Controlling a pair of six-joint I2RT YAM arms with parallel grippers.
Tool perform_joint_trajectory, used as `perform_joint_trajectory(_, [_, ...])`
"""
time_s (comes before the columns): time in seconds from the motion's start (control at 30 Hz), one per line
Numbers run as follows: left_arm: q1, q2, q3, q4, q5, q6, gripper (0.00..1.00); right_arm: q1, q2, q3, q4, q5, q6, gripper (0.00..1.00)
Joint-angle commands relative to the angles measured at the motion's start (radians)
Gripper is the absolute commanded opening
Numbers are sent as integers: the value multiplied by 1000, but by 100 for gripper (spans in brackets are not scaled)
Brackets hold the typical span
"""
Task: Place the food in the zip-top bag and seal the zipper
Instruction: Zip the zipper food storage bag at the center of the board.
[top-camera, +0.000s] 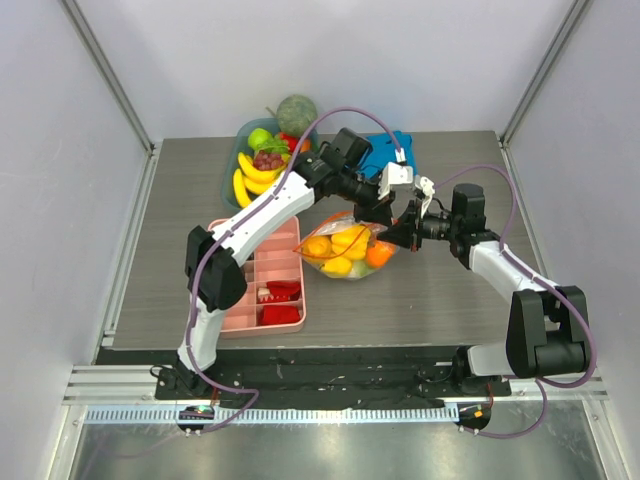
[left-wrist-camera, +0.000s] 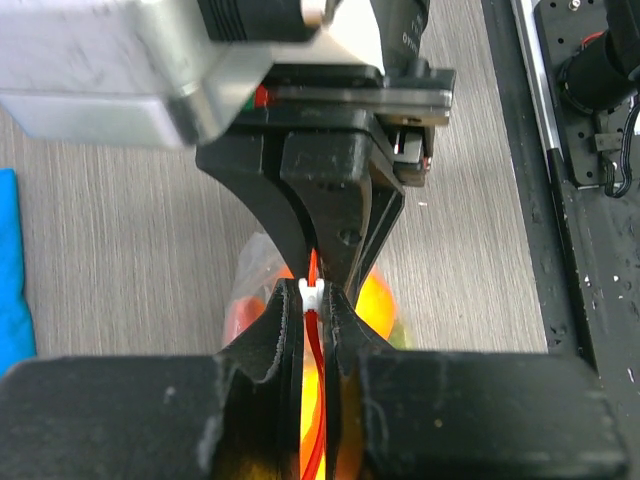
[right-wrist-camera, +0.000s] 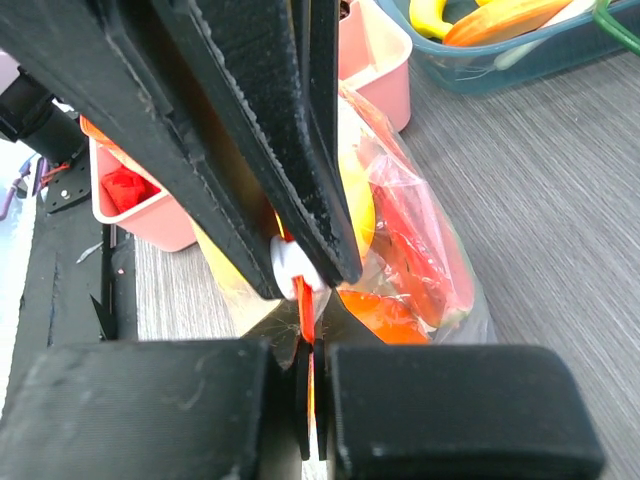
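The zip-top bag (top-camera: 345, 255) lies mid-table with the food (top-camera: 340, 245) inside it: yellow, orange and red pieces. Both grippers meet at its right end. My left gripper (left-wrist-camera: 312, 300) is shut on the zipper (left-wrist-camera: 318, 360), its tips pinching the white slider (left-wrist-camera: 311, 293). In the right wrist view, my right gripper (right-wrist-camera: 311, 395) is shut on the end of the zipper (right-wrist-camera: 306, 315), just below the slider (right-wrist-camera: 288, 265). The left arm's fingers (right-wrist-camera: 250, 150) come down from above. The bag (right-wrist-camera: 420, 250) bulges behind them. Seen from above, the left gripper (top-camera: 385, 222) and the right gripper (top-camera: 402, 233) almost touch.
A teal bin (top-camera: 238, 150) with bananas, grapes and greens stands at the back, a round green melon (top-camera: 297, 113) behind it. A folded blue cloth (top-camera: 388, 150) lies beside it. The pink compartment tray (top-camera: 262, 262) sits left of the bag, red pieces in it.
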Motion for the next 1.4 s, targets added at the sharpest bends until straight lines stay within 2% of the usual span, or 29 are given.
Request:
perform_joint_trajectory(0.0, [34,-56,-27,-89,-44,32,4,-25,-45,-2,108,-2,47,1])
perform_joint_trajectory(0.47, [90,-93,-24,-185,-69,51,4,-63,-78,-31,88,9,56,1])
perform_joint_trajectory(0.83, [126,-133,-18,-270,-63,90,1,-92,-121,-34,-25,11,1,1])
perform_joint_trajectory(0.9, [126,-125,4,-271,-37,90,0,-91,-122,-23,-47,-14,4,23])
perform_joint_trajectory(0.93, [123,-119,17,-274,-6,89,0,-91,-122,0,-64,-24,-2,37])
perform_joint_trajectory(0.97, [123,-97,62,-297,5,94,0,-91,-124,17,-93,-29,-42,58])
perform_joint_trajectory(1.03, [110,-71,109,-334,31,126,0,-91,-137,79,-234,-34,-103,66])
perform_joint_trajectory(1.07, [106,-50,129,-357,31,135,0,-91,-141,98,-274,-34,-134,74])
perform_joint_trajectory(1.1, [98,-38,163,-369,36,155,0,-91,-148,115,-316,-26,-154,77])
perform_joint_trajectory(1.27, [81,-11,212,-417,94,209,0,-91,-190,187,-354,-23,-180,89])
perform_joint_trajectory(1.37, [66,-14,203,-414,92,218,0,-83,-176,212,-338,-15,-193,92])
